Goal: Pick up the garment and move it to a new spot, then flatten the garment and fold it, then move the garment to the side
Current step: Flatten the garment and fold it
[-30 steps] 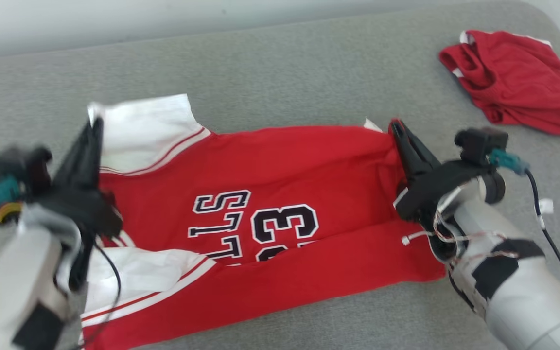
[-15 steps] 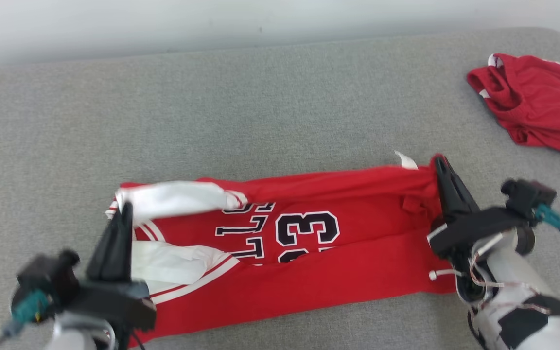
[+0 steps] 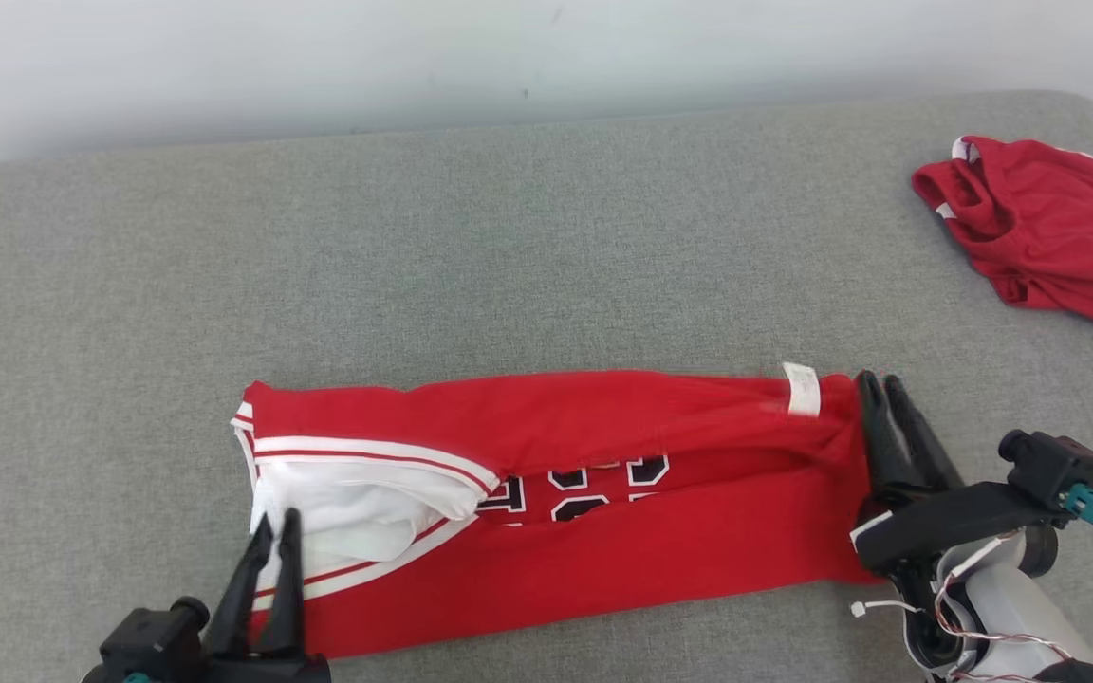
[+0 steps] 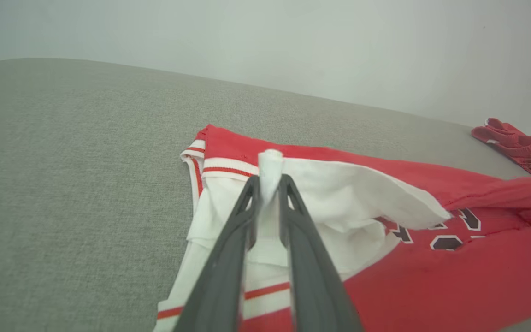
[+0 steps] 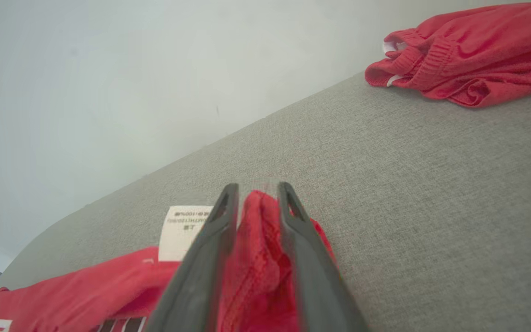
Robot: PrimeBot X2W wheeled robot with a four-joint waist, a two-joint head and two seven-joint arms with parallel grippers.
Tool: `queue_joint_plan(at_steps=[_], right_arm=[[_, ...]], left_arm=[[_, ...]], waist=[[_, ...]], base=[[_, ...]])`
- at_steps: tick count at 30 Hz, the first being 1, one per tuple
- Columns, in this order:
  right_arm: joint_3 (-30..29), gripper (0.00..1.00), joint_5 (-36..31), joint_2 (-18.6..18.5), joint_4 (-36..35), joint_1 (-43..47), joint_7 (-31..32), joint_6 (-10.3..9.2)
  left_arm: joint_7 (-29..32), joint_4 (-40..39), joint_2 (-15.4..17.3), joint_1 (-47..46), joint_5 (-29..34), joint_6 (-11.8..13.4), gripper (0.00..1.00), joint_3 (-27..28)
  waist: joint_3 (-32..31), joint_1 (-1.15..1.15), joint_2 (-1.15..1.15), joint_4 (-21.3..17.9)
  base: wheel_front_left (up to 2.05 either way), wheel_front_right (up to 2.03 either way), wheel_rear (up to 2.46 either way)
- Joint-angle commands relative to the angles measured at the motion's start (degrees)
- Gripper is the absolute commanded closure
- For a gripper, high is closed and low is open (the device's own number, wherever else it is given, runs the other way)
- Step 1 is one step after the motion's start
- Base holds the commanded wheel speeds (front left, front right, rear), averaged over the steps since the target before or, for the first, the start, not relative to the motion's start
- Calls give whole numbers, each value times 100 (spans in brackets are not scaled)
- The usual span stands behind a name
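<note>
We are letting go of the red jersey (image 3: 651,560) at both ends, left hand (image 4: 269,180) releasing its white cloth, right hand (image 5: 257,186) releasing its red edge, to lay the long fold flat on the table (image 3: 509,247).

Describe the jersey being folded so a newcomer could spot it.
On the grey cushion, look near the front edge. The jersey lies as a long red strip. Unlike the crumpled red heap at far right, it has white trim and black numerals.
</note>
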Motion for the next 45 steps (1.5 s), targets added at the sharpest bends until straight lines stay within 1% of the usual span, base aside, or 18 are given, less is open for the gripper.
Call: queue_joint_plan(at_steps=[1, 7, 8, 12, 14, 19, 23, 28, 34, 35, 36, 38, 41, 45], right_arm=[[-53, 0, -71, 16, -116, 117, -22, -18], [-188, 0, -109, -93, -313, 355, -21, -18], [-188, 0, -109, -93, -313, 355, -21, -18], [-212, 0, -107, -178, -171, 397, 43, -18], [-224, 0, -93, -199, -75, 380, 130, -18], [-165, 0, -67, -160, 275, 324, 428, -18], [-135, 0, -112, -112, 631, 269, 605, -18], [-29, 0, -192, -38, 1160, 101, 829, -18], [149, 0, -252, 30, 1697, -41, 979, -18], [192, 2, -254, 40, 1785, -51, 1028, -18], [236, 51, -247, 52, 1854, -64, 1047, -18], [328, 100, -207, 73, 1966, -96, 1110, -18], [364, 100, -137, 39, 2030, -183, 989, -18], [230, 100, -34, -259, 2068, -339, 718, -19]], left_arm=[[-16, -27, -84, 120, 164, 30, 0, 97], [-16, -292, -258, 332, 666, 88, 0, 593], [-16, -292, -258, 332, 666, 88, 0, 593], [-16, -534, -428, 473, 1065, 117, 0, 1027], [-16, -654, -538, 552, 1247, 89, 0, 1246], [-16, -811, -714, 755, 1758, 79, 0, 1624], [-16, -927, -876, 872, 1997, 33, 0, 1918], [-16, -952, -1053, 976, 2213, -119, 0, 2201], [-16, -885, -1208, 970, 2417, -302, 0, 2357], [-16, -869, -1226, 970, 2449, -327, 0, 2369], [-16, -855, -1247, 969, 2478, -360, 0, 2383], [-16, -824, -1287, 970, 2527, -404, 0, 2403], [-16, -784, -1327, 994, 2592, -470, 0, 2446], [-16, -767, -1373, 1035, 2642, -526, 0, 2504]], waist=[[-55, 1, 0, 10], [-206, 1, 0, 49], [-206, 1, 0, 49], [-284, 1, 0, 96], [-316, 1, 0, 121], [-400, 1, 0, 193], [-443, 1, 0, 247], [-457, 1, 0, 291], [-484, 1, 0, 349], [-496, 1, 0, 356], [-507, 1, 0, 362], [-532, 1, 0, 368], [-583, 1, 0, 356], [-671, 1, 0, 305]], base=[[0, 0, 0], [0, 0, 0], [0, 0, 0], [0, 0, 0], [0, 0, 0], [0, 0, 0], [0, 0, 0], [0, 0, 0], [0, 0, 0], [0, 0, 0], [0, 0, 0], [0, 0, 0], [0, 0, 0], [0, 0, 0]])
